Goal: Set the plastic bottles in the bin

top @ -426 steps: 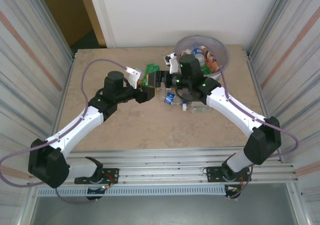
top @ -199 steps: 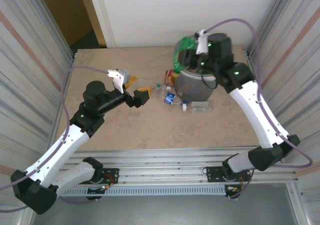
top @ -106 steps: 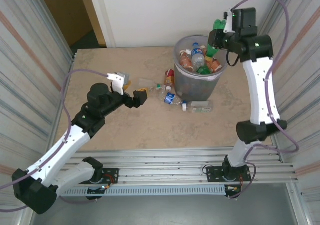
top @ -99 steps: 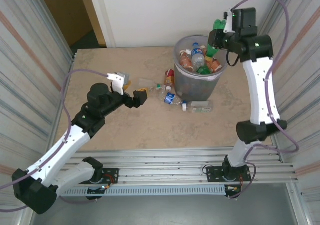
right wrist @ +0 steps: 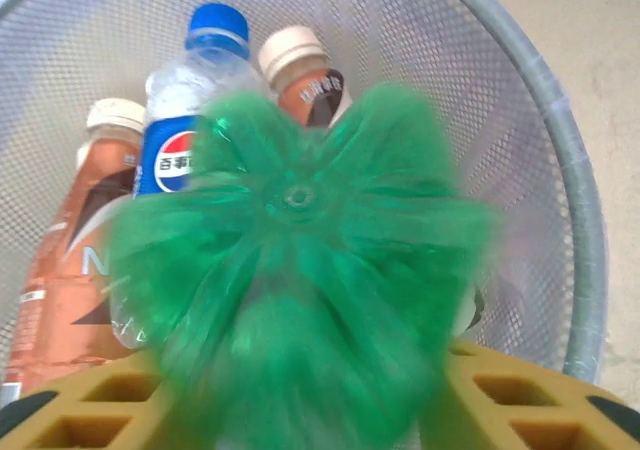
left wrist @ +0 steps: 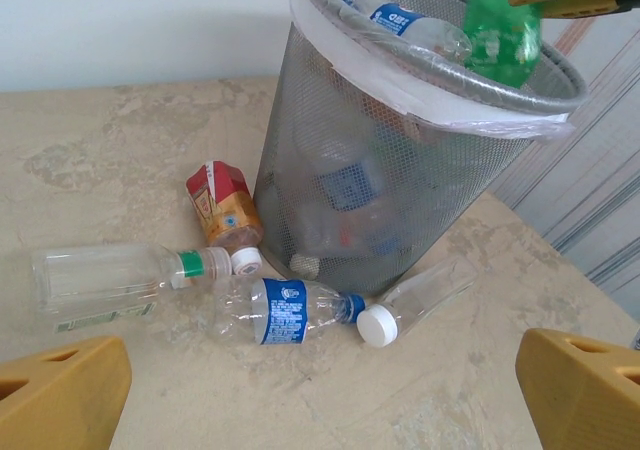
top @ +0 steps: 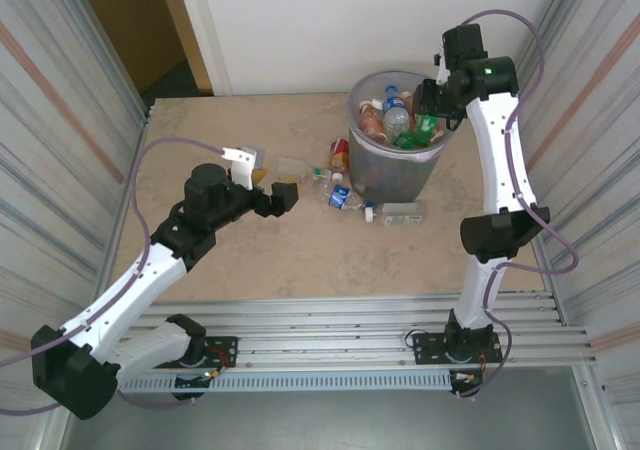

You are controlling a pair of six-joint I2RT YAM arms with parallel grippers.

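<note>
The bin (top: 352, 105) is a grey mesh basket with a clear liner, standing at the back, right of centre; several plastic bottles lie inside. My right gripper (top: 434, 108) hangs over its right rim. A green bottle (right wrist: 300, 260) sits blurred between its parted yellow fingers (right wrist: 530, 400), base toward the bin's inside (right wrist: 570, 170). From the left wrist, the green bottle (left wrist: 500, 30) hangs just above the bin's rim (left wrist: 520, 95). My left gripper (top: 283, 192) is open and holds nothing, left of the bin. Ahead of it lie a blue-labelled bottle (left wrist: 280, 310) and a white-capped clear bottle (left wrist: 420, 295).
A clear bottle with a green band (left wrist: 110, 280) and a red and orange bottle (left wrist: 225, 205) lie left of the bin's foot. A Pepsi bottle (right wrist: 180, 120) and brown bottles (right wrist: 70, 250) rest in the bin. Corrugated walls (top: 590, 90) close both sides.
My right arm carried the green bottle up from the table, over the bin, then lowered it at the right rim, where its fingers parted. My left arm drew back slightly.
</note>
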